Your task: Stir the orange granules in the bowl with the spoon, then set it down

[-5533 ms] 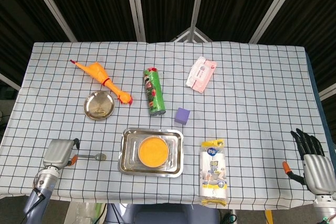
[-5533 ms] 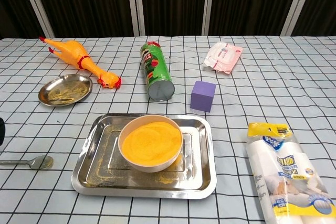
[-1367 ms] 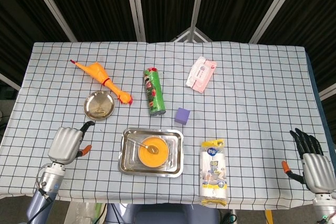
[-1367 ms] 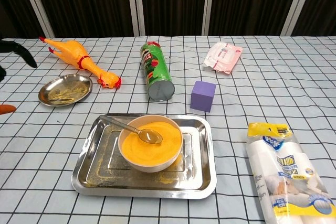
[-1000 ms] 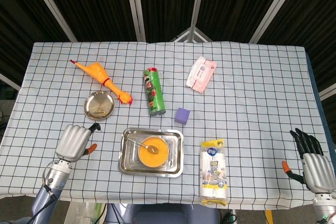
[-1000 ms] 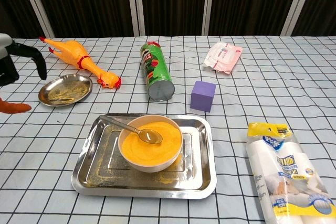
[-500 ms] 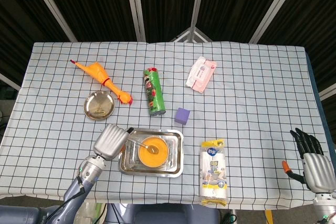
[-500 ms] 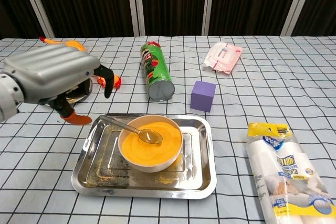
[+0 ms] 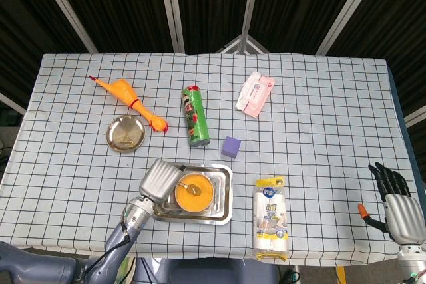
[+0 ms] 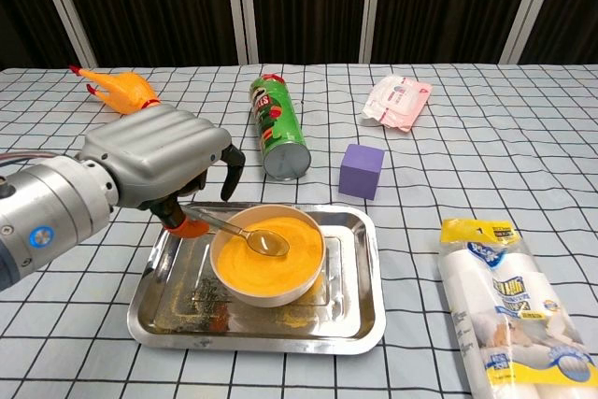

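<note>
A white bowl [image 10: 267,254] of orange granules [image 9: 194,191] stands in a steel tray [image 10: 360,315]. The metal spoon [image 10: 268,243] lies in the bowl, its handle [image 10: 220,224] sticking out to the upper left over the rim. My left hand [image 10: 159,167] hovers over the tray's left side, right above the handle's end, fingers curved down and apart. Its orange thumb tip [image 10: 187,227] is by the handle's end, and no grip shows. From the head view, the left hand [image 9: 160,179] covers the tray's left edge. My right hand [image 9: 396,201] hovers with fingers spread at the table's front right corner, holding nothing.
A green chip can [image 9: 195,116] lies behind the tray, with a purple cube [image 9: 231,146] to its right. A rubber chicken [image 9: 126,94] and a small metal dish [image 9: 126,134] sit at back left. A pink wipes packet [image 9: 255,94] lies far back; a tissue pack [image 9: 271,215] lies right of the tray.
The left hand has swept right from the table's left edge to over the tray and the spoon's handle. The spoon, earlier on the cloth, rests in the bowl. The right hand is still.
</note>
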You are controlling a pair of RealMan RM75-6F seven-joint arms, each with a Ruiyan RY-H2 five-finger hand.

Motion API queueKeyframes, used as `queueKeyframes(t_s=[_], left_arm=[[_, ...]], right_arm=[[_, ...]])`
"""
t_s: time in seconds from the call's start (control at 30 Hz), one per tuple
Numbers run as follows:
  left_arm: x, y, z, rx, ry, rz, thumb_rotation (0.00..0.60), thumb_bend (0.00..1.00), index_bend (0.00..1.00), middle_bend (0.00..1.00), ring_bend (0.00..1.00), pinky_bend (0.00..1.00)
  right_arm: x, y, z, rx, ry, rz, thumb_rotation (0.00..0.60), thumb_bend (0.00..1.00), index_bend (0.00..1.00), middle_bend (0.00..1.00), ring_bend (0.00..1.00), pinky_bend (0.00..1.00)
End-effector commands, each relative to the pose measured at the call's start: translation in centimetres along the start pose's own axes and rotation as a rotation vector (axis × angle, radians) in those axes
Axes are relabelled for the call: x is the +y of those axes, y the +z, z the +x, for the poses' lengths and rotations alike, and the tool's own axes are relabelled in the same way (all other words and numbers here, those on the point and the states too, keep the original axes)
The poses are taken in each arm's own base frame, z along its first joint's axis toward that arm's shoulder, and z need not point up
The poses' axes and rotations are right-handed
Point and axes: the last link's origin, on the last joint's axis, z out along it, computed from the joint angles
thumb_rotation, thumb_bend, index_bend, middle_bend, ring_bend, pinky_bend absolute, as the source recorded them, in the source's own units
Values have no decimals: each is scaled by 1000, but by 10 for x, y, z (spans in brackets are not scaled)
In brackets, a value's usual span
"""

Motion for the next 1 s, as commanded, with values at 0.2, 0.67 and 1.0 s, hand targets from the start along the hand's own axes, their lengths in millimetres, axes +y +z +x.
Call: queueKeyframes(t_s=[0.2, 0.67, 1.0], left_arm=[[2, 1, -3, 0, -5, -2, 600, 359, 506, 1000, 983, 950], [-3, 2, -11, 2, -15, 14, 600, 382, 524, 1000, 983, 950], [0, 4, -15, -9, -21, 14, 600, 390, 525, 1000, 983, 950]], right_arm=[[0, 0, 0, -1, 1, -3, 600, 405, 0, 0, 0, 0], [0, 0, 0, 0, 1, -3, 600, 404, 0, 0, 0, 0], [1, 0, 0, -1, 4, -6, 600, 404, 0, 0, 0, 0]])
